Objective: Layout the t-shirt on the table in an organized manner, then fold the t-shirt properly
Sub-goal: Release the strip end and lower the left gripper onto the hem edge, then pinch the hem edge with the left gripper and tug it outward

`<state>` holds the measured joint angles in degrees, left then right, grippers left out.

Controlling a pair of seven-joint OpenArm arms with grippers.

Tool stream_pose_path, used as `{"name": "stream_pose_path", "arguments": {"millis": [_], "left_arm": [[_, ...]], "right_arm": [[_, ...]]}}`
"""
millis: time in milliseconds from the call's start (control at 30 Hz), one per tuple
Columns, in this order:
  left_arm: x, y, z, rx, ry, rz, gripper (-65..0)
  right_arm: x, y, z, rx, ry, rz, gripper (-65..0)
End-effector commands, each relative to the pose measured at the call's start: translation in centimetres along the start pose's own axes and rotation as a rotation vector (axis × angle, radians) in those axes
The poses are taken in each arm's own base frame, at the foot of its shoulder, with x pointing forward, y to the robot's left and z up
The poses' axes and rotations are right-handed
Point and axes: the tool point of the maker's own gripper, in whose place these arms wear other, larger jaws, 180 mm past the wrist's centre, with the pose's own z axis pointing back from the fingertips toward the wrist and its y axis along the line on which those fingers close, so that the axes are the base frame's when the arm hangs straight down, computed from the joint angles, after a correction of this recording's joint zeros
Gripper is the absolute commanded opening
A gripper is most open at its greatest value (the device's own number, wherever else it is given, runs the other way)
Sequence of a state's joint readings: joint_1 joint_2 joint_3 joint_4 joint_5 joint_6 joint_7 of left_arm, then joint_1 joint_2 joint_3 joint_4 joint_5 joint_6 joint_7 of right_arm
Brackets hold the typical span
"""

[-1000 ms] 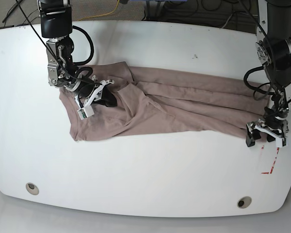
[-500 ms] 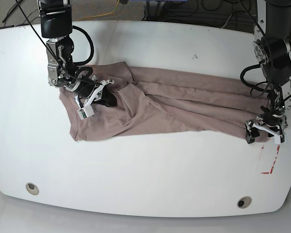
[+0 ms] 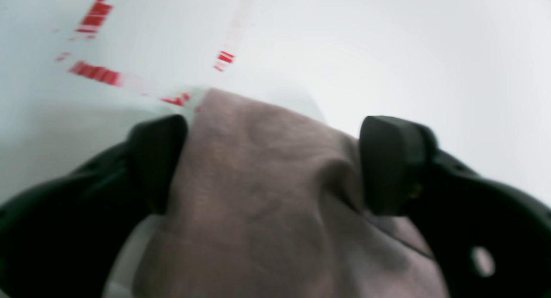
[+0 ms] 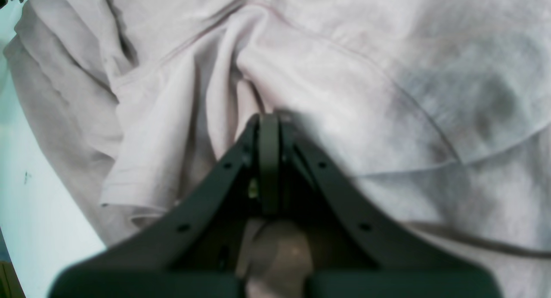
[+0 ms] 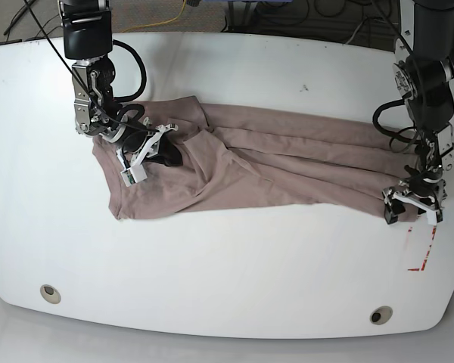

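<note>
Two round grommet holes (image 5: 50, 293) sit near the front edge of the white tabletop (image 5: 234, 265), w/ a second one at (image 5: 380, 314). Surface is smooth, glossy, curved at the edges, w/ a small dark speck (image 5: 305, 88) toward the back. Red tape marks (image 5: 422, 253) lie near the front corner on the base view's right; in the left wrist view the tape looks broken and patchy. Behind the tabletop: floor strewn w/ black cables and a yellow cable (image 5: 174, 17). No readable writing or brand anywhere.

T-shirt (image 5: 265, 162) lies stretched across the tabletop's middle, wrinkled in long folds, bunched wider at the base view's left end.

Right tool (image 5: 147, 147) rests on that bunched end; wrist view shows its fingers (image 4: 269, 160) pressed together, clenched on a ridge of t-shirt fabric.

Left tool (image 5: 412, 203) is at the narrow far end, just beside the tape. Its two black pads (image 3: 389, 160) stand apart, straddling a fold of cloth w/o squeezing it yet: open, starting to close.
</note>
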<state>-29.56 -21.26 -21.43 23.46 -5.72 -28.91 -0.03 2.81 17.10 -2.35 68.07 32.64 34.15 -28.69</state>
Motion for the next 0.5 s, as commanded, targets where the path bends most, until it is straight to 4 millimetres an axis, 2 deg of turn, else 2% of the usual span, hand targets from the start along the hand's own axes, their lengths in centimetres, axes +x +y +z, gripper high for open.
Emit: {"name": "stream_pose_path", "arguments": {"millis": [0, 133, 200, 300, 467], "left_arm": [[2.24, 0.12, -0.09, -0.003, -0.045, -0.005, -22.3], [2.44, 0.11, -0.11, -0.002, -0.049, -0.007, -37.8], [2.59, 0.15, -0.10, 0.000, -0.054, -0.007, -41.9], [2.75, 0.16, -0.09, 0.002, -0.059, -0.007, -45.0], [2.90, 0.16, -0.10, 0.002, -0.062, -0.007, -45.0]], "right_arm": [[-3.97, -1.57, 0.62, -0.069, 0.185, 0.038, -65.0], [-3.97, -1.57, 0.62, -0.069, 0.185, 0.038, -65.0], [-3.97, -1.57, 0.62, -0.069, 0.185, 0.038, -65.0], [-3.97, -1.57, 0.62, -0.069, 0.185, 0.038, -65.0], [-3.97, -1.57, 0.62, -0.069, 0.185, 0.038, -65.0]]}}
